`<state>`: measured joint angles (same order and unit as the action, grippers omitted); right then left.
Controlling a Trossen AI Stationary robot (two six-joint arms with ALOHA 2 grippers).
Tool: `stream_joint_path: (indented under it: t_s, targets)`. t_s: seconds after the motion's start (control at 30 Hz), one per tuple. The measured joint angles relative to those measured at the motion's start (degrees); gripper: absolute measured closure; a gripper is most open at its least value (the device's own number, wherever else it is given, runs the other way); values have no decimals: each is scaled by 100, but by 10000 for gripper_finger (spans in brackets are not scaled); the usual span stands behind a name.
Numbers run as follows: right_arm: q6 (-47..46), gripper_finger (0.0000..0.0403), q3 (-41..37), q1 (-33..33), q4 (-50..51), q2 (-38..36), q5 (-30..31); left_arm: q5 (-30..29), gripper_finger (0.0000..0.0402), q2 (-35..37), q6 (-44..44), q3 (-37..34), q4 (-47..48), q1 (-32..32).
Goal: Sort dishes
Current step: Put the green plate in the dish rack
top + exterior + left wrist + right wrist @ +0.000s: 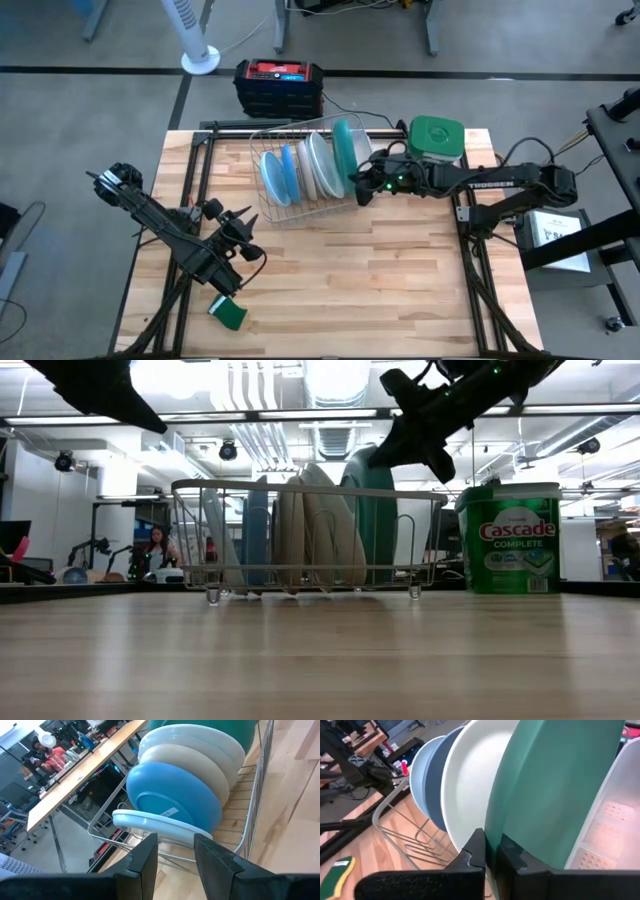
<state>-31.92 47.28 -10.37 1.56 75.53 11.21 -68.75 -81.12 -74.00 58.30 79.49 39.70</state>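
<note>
A wire dish rack [300, 212] stands at the table's far middle, with the dishes on edge in it. From left to right they are light blue plates [277, 172], white and cream plates [315, 165], and a large teal-backed plate [345, 148]. My right gripper [492, 851] reaches in from the right and is shut on the teal plate [555, 785]. My left gripper [175, 851] hangs open above the table near the rack's near-left corner. It points at the light blue plates [175, 795], with nothing between its fingers. My right gripper pinches the teal plate's rim [492, 832] between its two fingers, at the side of the plate toward the table's near edge. The fingers come from the table's right, slanting down. The plate stands on edge in the rack [378, 510], beside the white plate.
A green-lidded clear container [437, 138] stands just right of the rack, behind my right arm. A green sponge [228, 313] lies near the table's front left. A black and red box [279, 85] sits beyond the far edge. Bare wood fills the near half.
</note>
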Motion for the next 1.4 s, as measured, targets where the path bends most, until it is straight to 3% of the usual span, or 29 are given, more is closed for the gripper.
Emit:
stream_joint_path:
  t_s: [0.43, 1.03, 1.4]
  targets:
    - [160, 281, -217, -14, 593, -76, 845, -187, 285, 0, 195, 0, -64, -15]
    - [-45, 182, -162, -13, 1183, -149, -97, -333, 285, 0, 257, 4, -90, -20]
    - [-94, 145, -196, 79, 1958, -925, -614, -418, 285, 0, 302, 7, -107, -20]
